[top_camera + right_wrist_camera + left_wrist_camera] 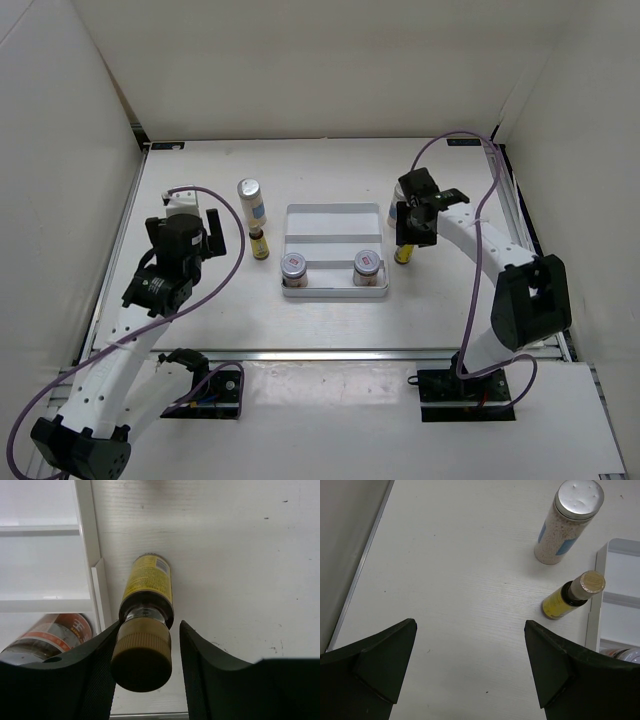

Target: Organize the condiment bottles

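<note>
Right hand (150,630): fingers flank tan ribbed plastic cap of slim yellow bottle (148,582). One pad touches, sliver of gap at other; firm grip cannot be told. Bottle stands on white counter (240,555), just left of hand white plastic tray (85,530). Best: centre on cap, lift straight, clear tray wall. Left hand (470,625) gapes wide, holds nothing.

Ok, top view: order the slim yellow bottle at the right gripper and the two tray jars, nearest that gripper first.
1. Slim yellow bottle, between the fingers of the right gripper.
2. Right jar, near-right corner of the tray.
3. Left jar, its near-left corner.
</note>
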{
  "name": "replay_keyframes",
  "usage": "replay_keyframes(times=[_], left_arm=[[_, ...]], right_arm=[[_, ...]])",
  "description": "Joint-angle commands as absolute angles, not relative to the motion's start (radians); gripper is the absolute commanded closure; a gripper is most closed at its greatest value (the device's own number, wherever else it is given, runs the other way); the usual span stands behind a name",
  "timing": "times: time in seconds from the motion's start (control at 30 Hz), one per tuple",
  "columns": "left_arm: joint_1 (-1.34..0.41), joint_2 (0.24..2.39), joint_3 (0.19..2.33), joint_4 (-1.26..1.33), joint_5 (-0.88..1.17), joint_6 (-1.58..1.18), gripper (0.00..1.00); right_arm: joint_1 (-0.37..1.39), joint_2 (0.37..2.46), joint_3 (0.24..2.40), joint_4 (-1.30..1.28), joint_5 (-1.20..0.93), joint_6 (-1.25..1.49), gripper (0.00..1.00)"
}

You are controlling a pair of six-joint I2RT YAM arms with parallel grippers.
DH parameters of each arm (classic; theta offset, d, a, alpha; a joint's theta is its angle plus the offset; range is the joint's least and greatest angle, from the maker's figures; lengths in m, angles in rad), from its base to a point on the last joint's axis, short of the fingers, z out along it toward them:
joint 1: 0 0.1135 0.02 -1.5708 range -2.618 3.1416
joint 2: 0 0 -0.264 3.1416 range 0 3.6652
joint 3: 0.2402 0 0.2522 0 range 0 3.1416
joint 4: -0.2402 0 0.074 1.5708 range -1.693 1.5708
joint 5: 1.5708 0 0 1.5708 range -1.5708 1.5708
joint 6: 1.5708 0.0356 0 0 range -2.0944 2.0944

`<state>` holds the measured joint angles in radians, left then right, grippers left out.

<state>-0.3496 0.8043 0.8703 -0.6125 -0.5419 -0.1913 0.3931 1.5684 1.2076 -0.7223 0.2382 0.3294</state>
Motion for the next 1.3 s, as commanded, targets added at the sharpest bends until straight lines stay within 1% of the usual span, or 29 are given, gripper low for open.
replay_keyframes(times=[0.0, 0.07, 0.13, 0.2, 0.4, 0.43, 0.5, 0.53, 0.57, 0.73, 0.77, 0.87, 0.93, 1.07, 1.2, 1.27], left_arm=[[-0.347, 0.808, 0.884, -0.598, -0.560, -0.187, 0.00], [-0.347, 0.808, 0.884, -0.598, -0.560, -0.187, 0.00], [-0.347, 0.808, 0.884, -0.598, -0.560, -0.187, 0.00], [-0.347, 0.818, 0.884, -0.598, -0.560, -0.187, 0.00], [-0.347, 0.818, 0.884, -0.598, -0.560, -0.187, 0.00], [-0.347, 0.818, 0.884, -0.598, -0.560, -0.187, 0.00], [-0.347, 0.827, 0.884, -0.598, -0.560, -0.187, 0.00], [-0.347, 0.827, 0.884, -0.598, -0.560, -0.187, 0.00], [-0.347, 0.827, 0.884, -0.598, -0.560, -0.187, 0.00], [-0.347, 0.827, 0.884, -0.598, -0.560, -0.187, 0.00], [-0.347, 0.827, 0.884, -0.598, -0.560, -0.187, 0.00], [-0.347, 0.827, 0.884, -0.598, -0.560, -0.187, 0.00], [-0.347, 0.827, 0.884, -0.598, -0.560, -0.187, 0.00], [-0.347, 0.836, 0.884, -0.598, -0.560, -0.187, 0.00], [-0.347, 0.847, 0.884, -0.598, -0.542, -0.187, 0.00], [-0.347, 0.847, 0.884, -0.598, -0.541, -0.187, 0.00]], right_arm=[[0.390, 1.589, 1.224, -0.696, 0.276, 0.321, 0.48], [0.379, 1.600, 1.224, -0.696, 0.276, 0.311, 0.48], [0.379, 1.600, 1.233, -0.687, 0.276, 0.302, 0.45], [0.379, 1.609, 1.233, -0.687, 0.276, 0.302, 0.38], [0.370, 1.618, 1.252, -0.678, 0.276, 0.293, 0.38], [0.370, 1.618, 1.252, -0.678, 0.276, 0.293, 0.40], [0.370, 1.618, 1.252, -0.669, 0.265, 0.293, 0.45], [0.370, 1.618, 1.252, -0.669, 0.265, 0.293, 0.54], [0.370, 1.618, 1.252, -0.669, 0.265, 0.293, 0.56], [0.370, 1.618, 1.252, -0.658, 0.265, 0.275, 0.56], [0.370, 1.618, 1.252, -0.658, 0.265, 0.275, 0.62], [0.370, 1.608, 1.252, -0.658, 0.265, 0.275, 0.77], [0.370, 1.599, 1.264, -0.684, 0.276, 0.275, 0.80], [0.370, 1.543, 1.321, -0.761, 0.276, 0.288, 0.90], [0.426, 1.480, 1.353, -0.773, 0.252, 0.298, 1.00], [0.469, 1.471, 1.367, -0.773, 0.242, 0.298, 1.00]])
